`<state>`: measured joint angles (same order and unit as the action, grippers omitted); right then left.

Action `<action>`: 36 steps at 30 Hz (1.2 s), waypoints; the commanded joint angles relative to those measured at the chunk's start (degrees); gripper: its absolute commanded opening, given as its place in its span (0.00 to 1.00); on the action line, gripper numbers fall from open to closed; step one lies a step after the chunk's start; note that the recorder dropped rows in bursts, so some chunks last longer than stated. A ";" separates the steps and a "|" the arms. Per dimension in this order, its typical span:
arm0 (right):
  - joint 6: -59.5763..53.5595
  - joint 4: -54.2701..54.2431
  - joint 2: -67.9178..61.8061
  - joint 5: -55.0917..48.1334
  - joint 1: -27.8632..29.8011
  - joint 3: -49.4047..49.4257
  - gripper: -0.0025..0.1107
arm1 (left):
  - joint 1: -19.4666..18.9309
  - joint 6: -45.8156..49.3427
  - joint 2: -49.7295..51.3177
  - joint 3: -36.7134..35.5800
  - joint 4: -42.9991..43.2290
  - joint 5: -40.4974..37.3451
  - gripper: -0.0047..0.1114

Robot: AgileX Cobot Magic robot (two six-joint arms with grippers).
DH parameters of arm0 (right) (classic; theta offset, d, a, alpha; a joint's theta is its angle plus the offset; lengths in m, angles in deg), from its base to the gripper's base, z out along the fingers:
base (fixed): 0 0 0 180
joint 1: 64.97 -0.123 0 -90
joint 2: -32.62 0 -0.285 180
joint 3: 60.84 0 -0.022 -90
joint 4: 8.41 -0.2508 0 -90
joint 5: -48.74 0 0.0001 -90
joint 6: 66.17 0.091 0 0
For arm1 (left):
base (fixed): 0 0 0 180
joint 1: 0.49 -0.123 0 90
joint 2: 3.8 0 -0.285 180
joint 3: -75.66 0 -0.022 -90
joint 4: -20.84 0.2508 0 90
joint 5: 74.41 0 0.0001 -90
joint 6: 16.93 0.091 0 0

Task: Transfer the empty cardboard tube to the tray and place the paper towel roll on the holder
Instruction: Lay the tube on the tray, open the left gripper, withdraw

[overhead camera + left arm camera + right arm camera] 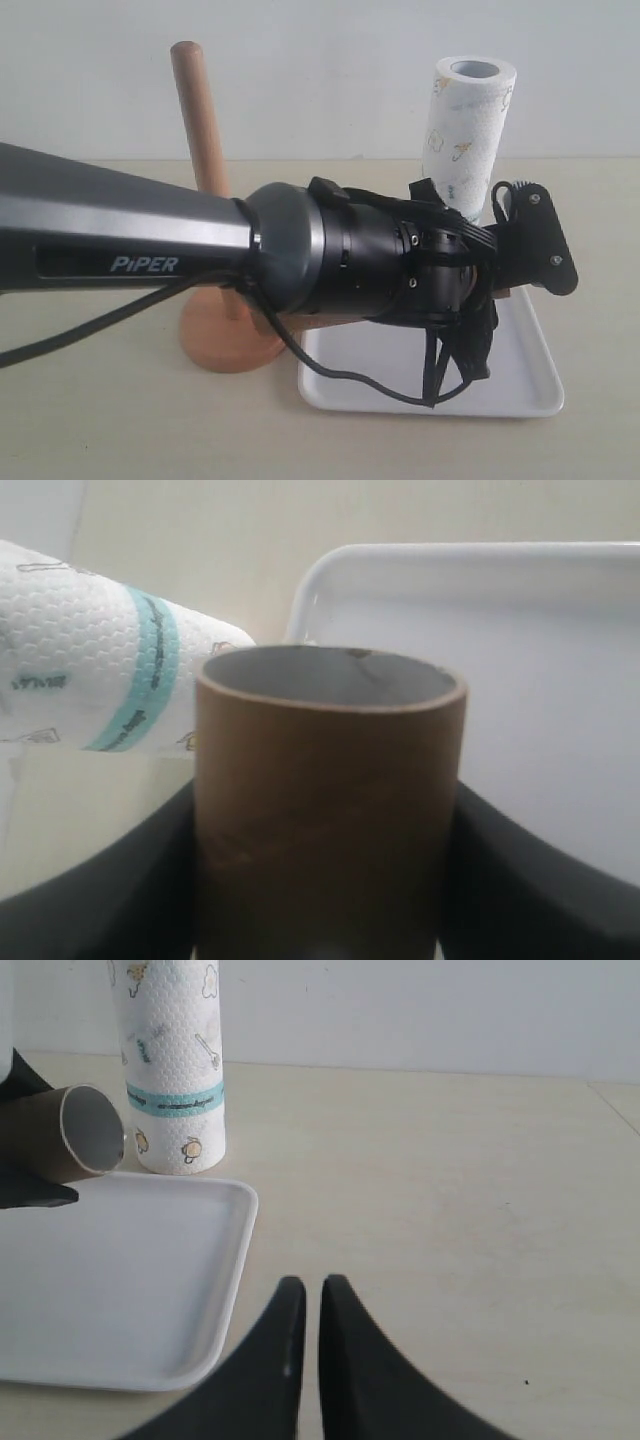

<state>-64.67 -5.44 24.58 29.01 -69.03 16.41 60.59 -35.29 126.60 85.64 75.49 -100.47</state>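
Observation:
My left gripper (pixel 330 880) is shut on the empty cardboard tube (pixel 330 780), with a black finger on each side of it. The tube (pixel 70 1135) is held lying level above the far side of the white tray (pixel 120 1290), its open end showing. In the exterior view the left arm reaches across over the tray (pixel 520 390) and hides the tube. The paper towel roll (pixel 465 130) stands upright on the table just behind the tray. The wooden holder (pixel 200 120) stands left of the tray with its post bare. My right gripper (pixel 305 1295) is shut and holds nothing, well above the table, away from the tray's edge.
The left arm's grey body and black cables (pixel 440 360) cover the middle of the exterior view and hang over the tray. The holder's round base (pixel 215 340) sits close to the tray's left rim. A white wall runs behind the table.

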 commanded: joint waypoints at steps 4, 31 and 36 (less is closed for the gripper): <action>-0.20 0.33 0.25 0.64 0.11 -0.03 0.07 | 0.13 0.06 -0.28 0.56 -4.28 0.68 0.59; -0.20 0.33 0.25 0.64 0.11 -0.03 0.07 | 3.48 -3.88 -8.65 2.27 -7.53 -5.27 0.08; -0.20 0.33 0.25 0.64 0.11 -0.03 0.07 | 3.48 -3.88 -9.75 2.27 -12.47 -6.25 0.08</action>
<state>-64.67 -5.44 24.58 29.03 -69.03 16.41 63.86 -38.65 117.74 87.70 65.88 -105.50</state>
